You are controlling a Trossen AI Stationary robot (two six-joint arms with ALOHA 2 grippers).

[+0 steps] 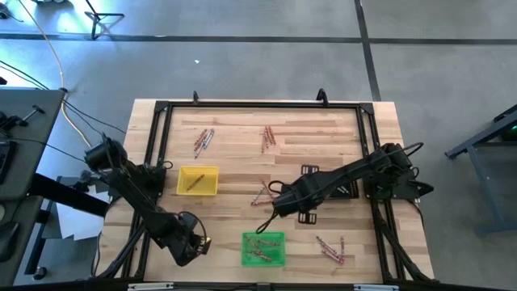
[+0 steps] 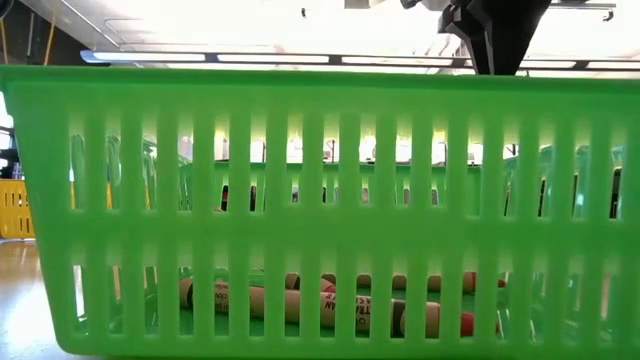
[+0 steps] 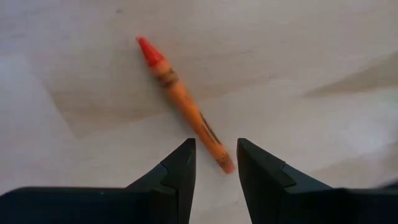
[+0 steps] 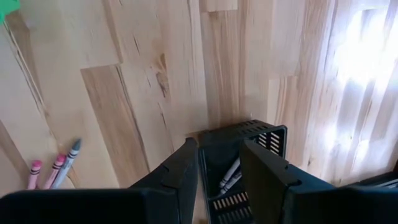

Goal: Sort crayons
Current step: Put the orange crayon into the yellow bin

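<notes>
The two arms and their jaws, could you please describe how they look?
Both are dark, nearly black jointed arms. The left arm and right arm show thin black cables looped along them in the high view. The left gripper and right gripper each end in two matte black, wedge-shaped jaws with angular faceted edges. No markings are visible.

A slotted bright green plastic basket [image 2: 320, 130] holds tan-wrapped, red-tipped crayons [image 2: 330, 305], an orange wax crayon with dark label marks [image 3: 185, 103] lies on pale, light-grained wood tabletop [image 3: 298, 56].
</notes>
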